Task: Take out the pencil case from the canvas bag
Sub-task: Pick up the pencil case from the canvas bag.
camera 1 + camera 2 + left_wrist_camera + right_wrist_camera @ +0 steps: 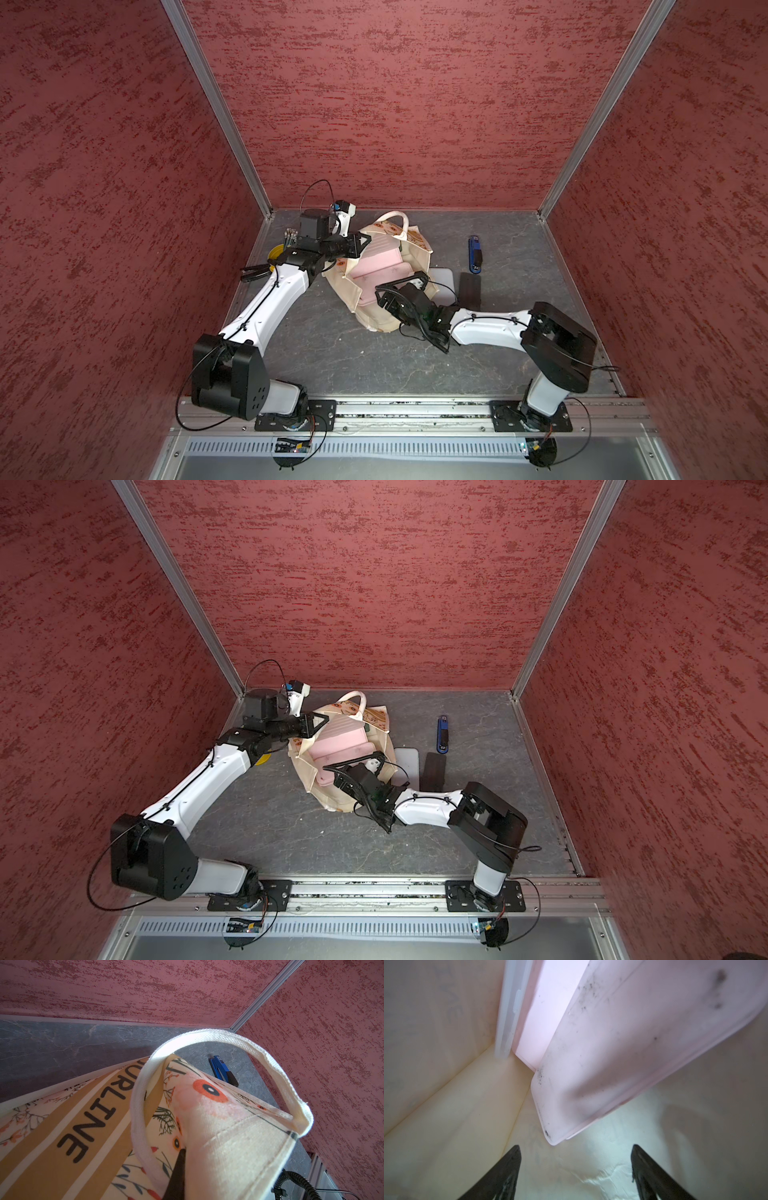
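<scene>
The pink pencil case [374, 266] lies inside the canvas bag [365, 320], which sits open toward the back of the grey table [332, 357]. A smudged corner of the case is just ahead of the right gripper [576, 1147] — its claw spread apart within the bag, gripping nothing. The left gripper [362, 242] is pinched together on the bag's rim beside a white handle [392, 218], that edge raised, and to the right of the bag lie a white flat piece [442, 277], a black flat piece [470, 286] and — farther back — a blue stapler [475, 254].
</scene>
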Robot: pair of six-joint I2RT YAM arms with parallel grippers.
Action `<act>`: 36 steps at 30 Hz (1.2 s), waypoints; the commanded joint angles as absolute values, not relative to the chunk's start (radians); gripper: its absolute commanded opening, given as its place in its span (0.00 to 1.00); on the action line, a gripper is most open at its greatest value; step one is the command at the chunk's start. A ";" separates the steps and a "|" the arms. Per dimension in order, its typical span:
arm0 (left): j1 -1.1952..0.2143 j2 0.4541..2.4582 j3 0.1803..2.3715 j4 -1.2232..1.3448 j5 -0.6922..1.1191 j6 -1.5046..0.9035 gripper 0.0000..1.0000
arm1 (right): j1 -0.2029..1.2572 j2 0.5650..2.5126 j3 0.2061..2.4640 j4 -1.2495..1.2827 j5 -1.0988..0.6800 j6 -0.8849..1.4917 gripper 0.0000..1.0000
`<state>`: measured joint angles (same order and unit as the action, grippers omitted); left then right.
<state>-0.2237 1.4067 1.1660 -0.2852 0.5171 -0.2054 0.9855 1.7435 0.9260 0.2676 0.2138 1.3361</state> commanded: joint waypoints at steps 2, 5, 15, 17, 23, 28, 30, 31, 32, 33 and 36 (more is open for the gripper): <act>-0.221 1.407 1.167 -0.267 0.548 -0.209 0.00 | 0.992 1.795 0.913 0.400 0.254 1.460 0.84; -0.219 1.406 1.166 -0.266 0.548 -0.210 0.00 | 0.992 1.829 0.916 0.429 0.265 1.473 0.84; -0.219 1.426 1.166 -0.262 0.559 -0.221 0.00 | 0.991 1.922 0.919 0.547 0.267 1.529 0.83; -0.219 1.425 1.166 -0.262 0.558 -0.220 0.00 | 0.991 1.927 0.922 0.556 0.275 1.523 0.82; -0.219 1.424 1.164 -0.259 0.558 -0.222 0.00 | 0.986 1.925 0.927 0.563 0.310 1.516 0.80; -0.218 1.422 1.166 -0.258 0.562 -0.222 0.00 | 0.970 1.923 0.923 0.584 0.344 1.501 0.78; -0.218 1.421 1.165 -0.258 0.561 -0.222 0.00 | 0.959 1.935 0.925 0.608 0.335 1.494 0.77; -0.218 1.420 1.165 -0.258 0.562 -0.222 0.00 | 0.955 1.941 0.926 0.613 0.332 1.498 0.76; -0.218 1.421 1.166 -0.258 0.563 -0.222 0.00 | 0.950 1.949 0.927 0.620 0.329 1.501 0.76; -0.219 1.420 1.166 -0.257 0.563 -0.222 0.00 | 0.946 1.955 0.928 0.627 0.326 1.505 0.76; -0.218 1.420 1.166 -0.258 0.563 -0.222 0.00 | 0.937 1.974 0.934 0.652 0.317 1.508 0.76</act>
